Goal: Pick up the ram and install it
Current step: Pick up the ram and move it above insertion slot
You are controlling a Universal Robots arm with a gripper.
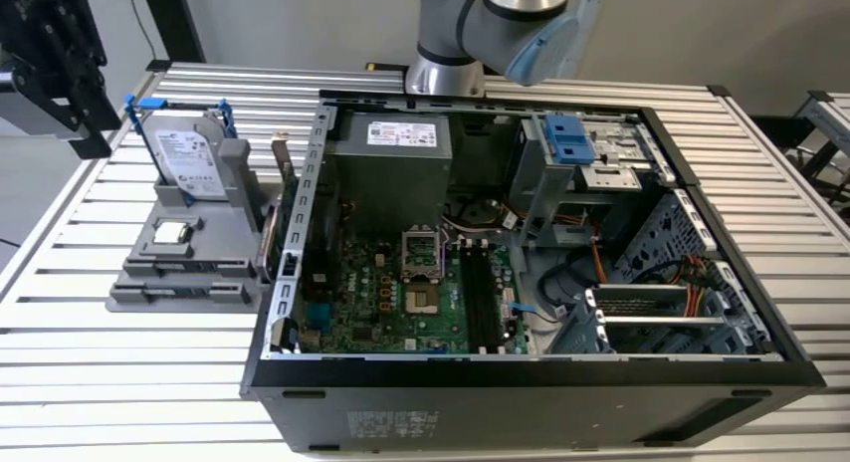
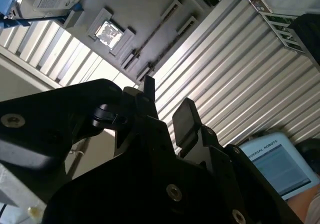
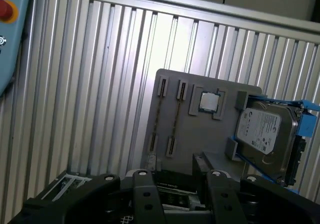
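From my console the table read as ribbed bare aluminium, smooth and bright enough to throw glare. The holder on it looked like matt grey plastic. I saw the drive as shiny metal under a white paper label, framed by glossy blue plastic rails. The chip had a polished silver lid that caught the light. The case was matt black outside and dull grey sheet metal inside, and its board was a green lacquered laminate. The gripper looked matt black, with small bright metal screws. The arm was smooth silver metal with a pale blue plastic cap.
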